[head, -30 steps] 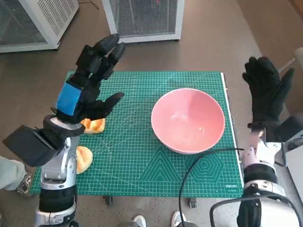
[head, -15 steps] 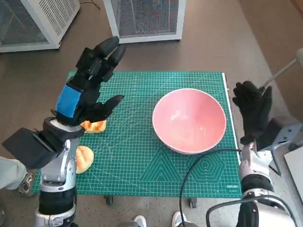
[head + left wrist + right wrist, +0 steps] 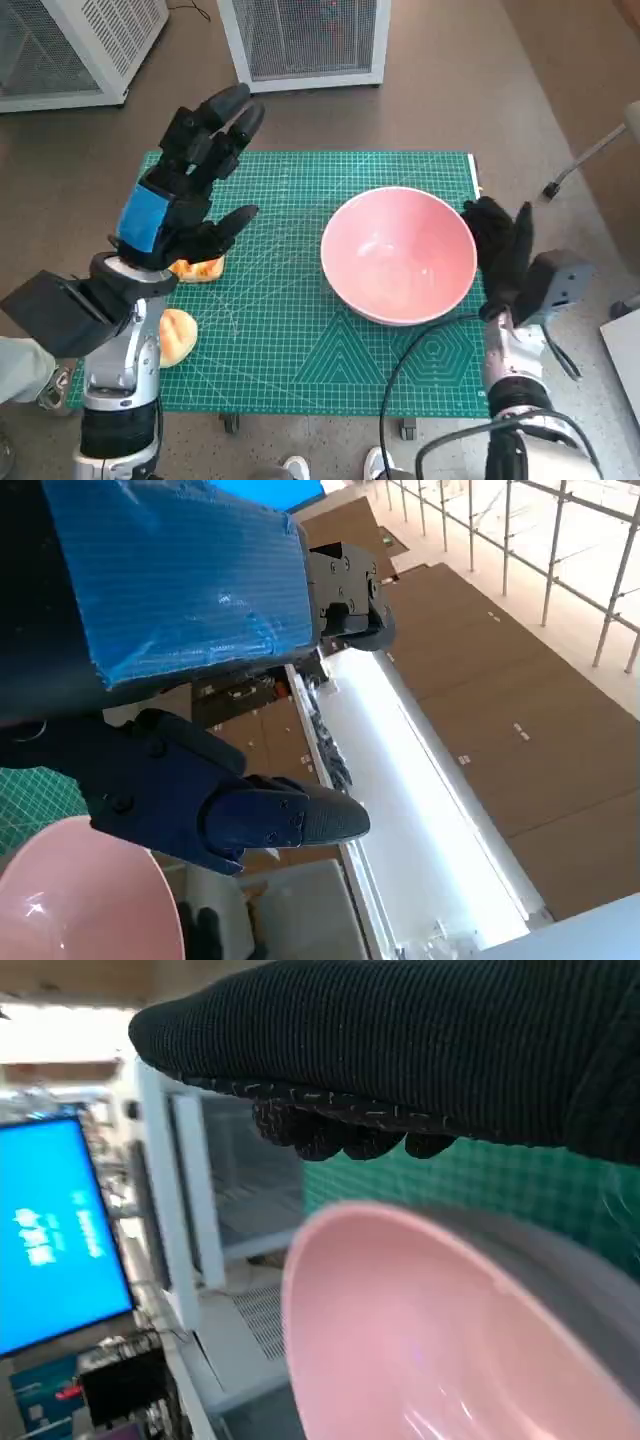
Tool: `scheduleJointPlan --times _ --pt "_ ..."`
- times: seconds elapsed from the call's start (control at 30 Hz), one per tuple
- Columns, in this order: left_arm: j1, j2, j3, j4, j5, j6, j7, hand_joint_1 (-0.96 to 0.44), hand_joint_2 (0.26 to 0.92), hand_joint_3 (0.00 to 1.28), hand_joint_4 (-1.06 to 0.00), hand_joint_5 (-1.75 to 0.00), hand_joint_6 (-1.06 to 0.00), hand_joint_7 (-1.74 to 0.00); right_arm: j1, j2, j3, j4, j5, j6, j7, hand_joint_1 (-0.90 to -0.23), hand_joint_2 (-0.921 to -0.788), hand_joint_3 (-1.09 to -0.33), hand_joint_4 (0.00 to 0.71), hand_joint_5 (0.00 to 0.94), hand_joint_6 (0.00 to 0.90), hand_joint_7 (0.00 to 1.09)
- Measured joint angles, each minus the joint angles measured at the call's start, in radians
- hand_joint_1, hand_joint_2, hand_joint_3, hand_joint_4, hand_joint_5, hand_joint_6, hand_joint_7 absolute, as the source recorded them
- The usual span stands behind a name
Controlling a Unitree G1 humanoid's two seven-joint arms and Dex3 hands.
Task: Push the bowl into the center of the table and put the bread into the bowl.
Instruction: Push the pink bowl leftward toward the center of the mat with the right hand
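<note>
The pink bowl (image 3: 398,255) is being approached at its right rim, right of the surface's (image 3: 300,340) centre, by the right hand (image 3: 497,250), fingers loosely spread, holding nothing. Being judged rigid, smooth and likely to slide, it is best pushed low on its wall. The left hand (image 3: 180,190) is being held raised, fingers wide, above the soft bread (image 3: 197,267).

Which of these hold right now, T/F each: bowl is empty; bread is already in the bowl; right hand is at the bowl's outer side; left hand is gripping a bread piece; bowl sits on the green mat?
1. The pink bowl is empty. True.
2. Bread is already in the bowl. False: both bread pieces lie on the green mat, on the robot's left side, apart from the bowl.
3. The right hand is at the bowl's outer side. True; actual contact cannot be told.
4. The left hand grips a bread piece. False: it is raised above the mat, fingers spread, holding nothing.
5. The bowl sits on the green mat. True.
</note>
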State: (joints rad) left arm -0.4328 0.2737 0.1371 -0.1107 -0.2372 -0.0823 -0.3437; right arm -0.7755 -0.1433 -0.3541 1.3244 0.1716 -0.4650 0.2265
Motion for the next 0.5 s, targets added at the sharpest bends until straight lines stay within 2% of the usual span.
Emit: scheduleJointPlan --times 0.27,0.5 --pt "0.013 0.007 0.007 -0.017 0.001 0.001 0.000 -0.58 0.921 0.31 -0.21 0.00 0.00 -0.54 -0.004 0.042 -0.012 0.000 0.002 0.037 0.003 -0.480 -0.921 -0.560 0.409 0.006 0.667 0.05" --pt "0.026 0.015 0.017 -0.028 0.003 0.002 0.003 -0.58 0.921 0.32 -0.21 0.00 -0.01 -0.53 -0.026 0.079 -0.031 0.000 0.010 0.055 0.009 -0.485 -0.921 -0.545 0.430 0.013 0.670 0.05"
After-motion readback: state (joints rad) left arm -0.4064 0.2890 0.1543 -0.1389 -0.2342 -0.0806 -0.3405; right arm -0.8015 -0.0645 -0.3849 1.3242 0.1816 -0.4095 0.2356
